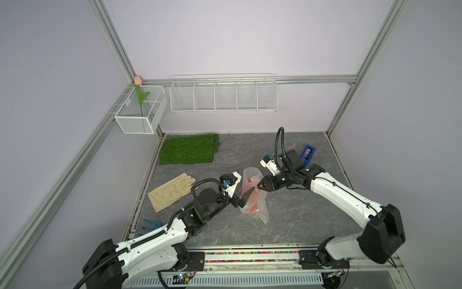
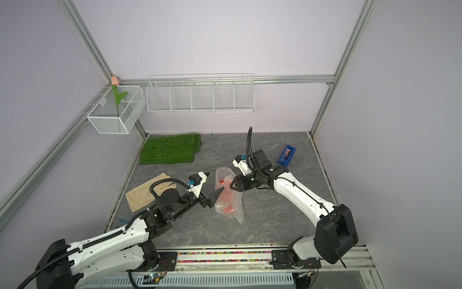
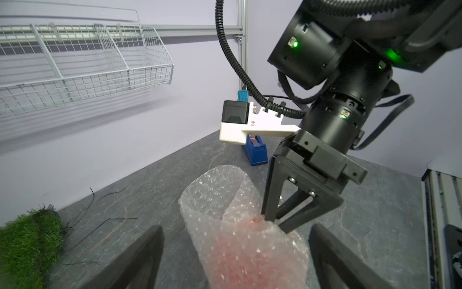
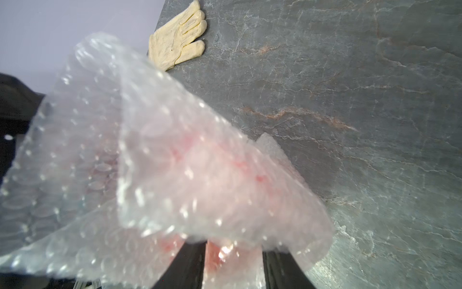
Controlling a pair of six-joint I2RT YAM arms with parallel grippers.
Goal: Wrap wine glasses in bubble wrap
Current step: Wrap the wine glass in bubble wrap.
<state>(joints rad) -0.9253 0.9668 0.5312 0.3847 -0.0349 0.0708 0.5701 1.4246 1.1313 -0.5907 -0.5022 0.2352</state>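
This is a robotics lab test cell rather than a lived-in room. Plain lilac panels (image 1: 237, 37) in aluminium framing (image 1: 115, 42) box in a stone-patterned tabletop (image 1: 300, 212). Two robot arms (image 1: 337, 194) are mounted on a rail (image 1: 250, 257) at its front. A wire basket (image 1: 225, 100), fake grass (image 1: 187, 150) and a glove (image 1: 172, 191) sit about as unrelated props.

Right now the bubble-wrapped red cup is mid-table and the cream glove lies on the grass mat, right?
No: both top views show the cream glove on the bare grey table, apart from the grass mat. The bubble-wrapped red cup is indeed mid-table.
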